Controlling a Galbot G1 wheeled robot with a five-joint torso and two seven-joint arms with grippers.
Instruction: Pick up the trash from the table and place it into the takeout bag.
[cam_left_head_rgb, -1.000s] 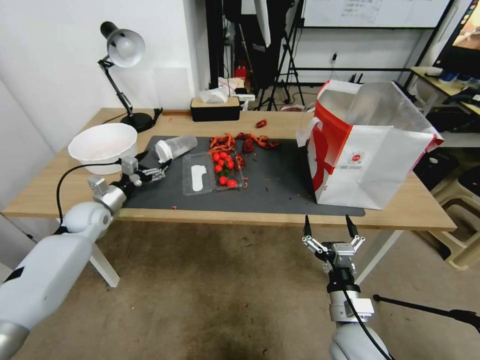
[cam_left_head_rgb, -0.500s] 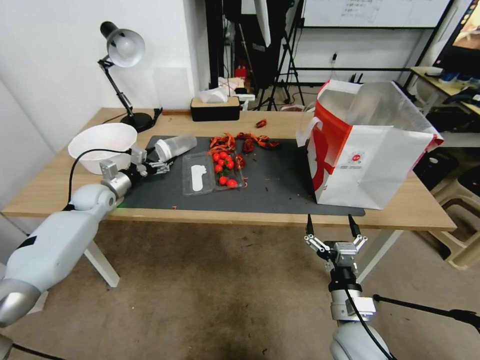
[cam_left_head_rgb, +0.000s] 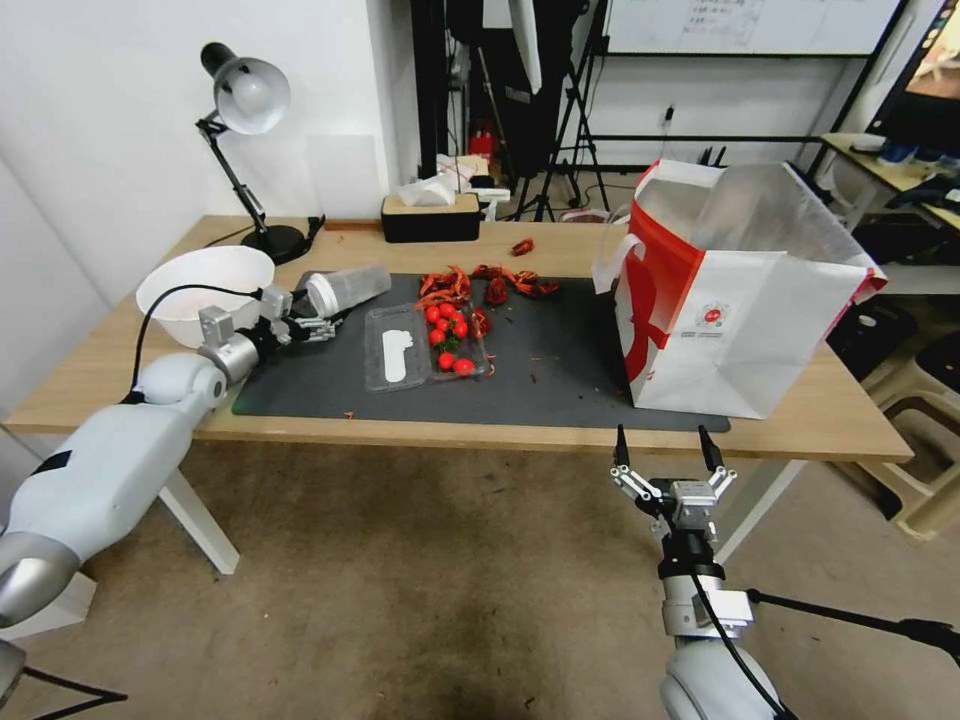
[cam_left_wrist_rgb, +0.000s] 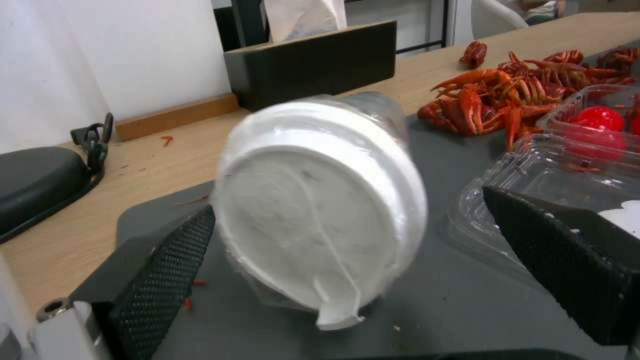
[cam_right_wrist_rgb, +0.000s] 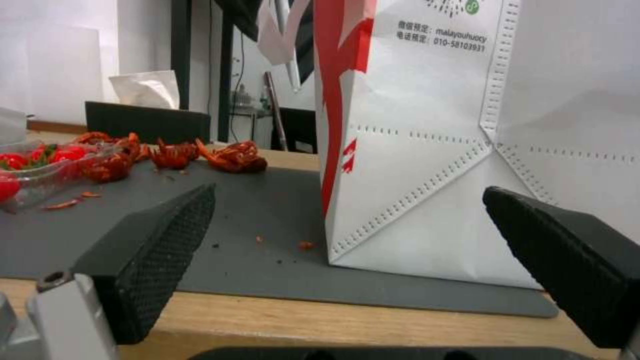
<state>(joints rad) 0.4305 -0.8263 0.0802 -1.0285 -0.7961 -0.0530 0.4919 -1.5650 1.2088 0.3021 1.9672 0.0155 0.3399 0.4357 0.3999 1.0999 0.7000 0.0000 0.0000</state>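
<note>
Head view first: left gripper (cam_left_head_rgb: 318, 325) is reaching over the near left part of the desk (cam_left_head_rgb: 120, 375), nosing up to the clear lidded plastic cup (cam_left_head_rgb: 348, 289), which is lying on its side at the back left corner of the dark grey mat (cam_left_head_rgb: 560, 380). Cup's long axis is running from its white lid, the end nearest the gripper, away to the right and a little toward the back of the desk, so the approach is coming end-on at the lid rather than across the body. Left wrist view is showing the lid (cam_left_wrist_rgb: 319, 220) face-on between the two jaws; jaws are standing wide apart, one either side of the lid rim, holding nothing, and I cannot tell whether either pad is touching the rim yet. Judging from that, a closing move would be pinching across the lid's width, and a round cup lying loose on the mat looks likely to roll or skid if the pads meet it unevenly. White bowl (cam_left_head_rgb: 205, 290) is sitting just left of the gripper; open clear clamshell tray (cam_left_head_rgb: 425, 345) with red tomatoes is lying just right of the cup, crayfish shells (cam_left_head_rgb: 480, 285) behind it. Takeout bag (cam_left_head_rgb: 740, 300) is standing upright and open-mouthed at the right end of the mat, well apart from the cup. Right gripper (cam_left_head_rgb: 665, 470) is hanging just over the desk's front edge, near the bag, jaws spread and empty, idling.
</note>
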